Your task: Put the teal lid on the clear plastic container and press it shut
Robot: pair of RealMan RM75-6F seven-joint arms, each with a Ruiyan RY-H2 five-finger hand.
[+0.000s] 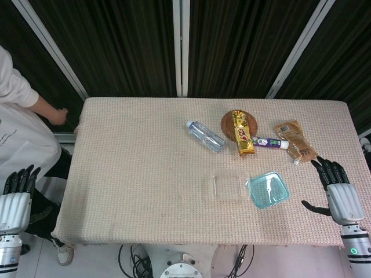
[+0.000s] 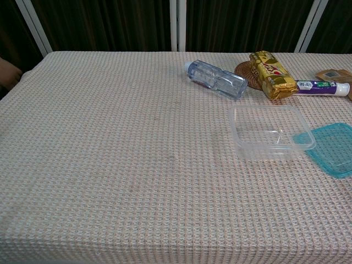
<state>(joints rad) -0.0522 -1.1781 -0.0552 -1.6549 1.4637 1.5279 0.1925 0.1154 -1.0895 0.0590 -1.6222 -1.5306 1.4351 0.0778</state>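
The clear plastic container [image 1: 227, 187] [image 2: 270, 131] sits open and empty on the table, right of centre. The teal lid [image 1: 269, 189] [image 2: 332, 148] lies flat beside it on its right, touching or slightly under its rim. My right hand [image 1: 338, 188] hovers over the table's right edge, right of the lid, fingers spread and holding nothing. My left hand [image 1: 16, 194] hangs off the table's left side, fingers extended, empty. Neither hand appears in the chest view.
Behind the container lie a clear water bottle [image 1: 205, 135] [image 2: 216, 79], a gold snack pack [image 1: 243, 133] [image 2: 272, 74] on a round brown coaster [image 1: 228, 121], a toothpaste tube [image 1: 271, 142] and a brown pouch [image 1: 295, 141]. A person in white [image 1: 20, 124] stands at the far left.
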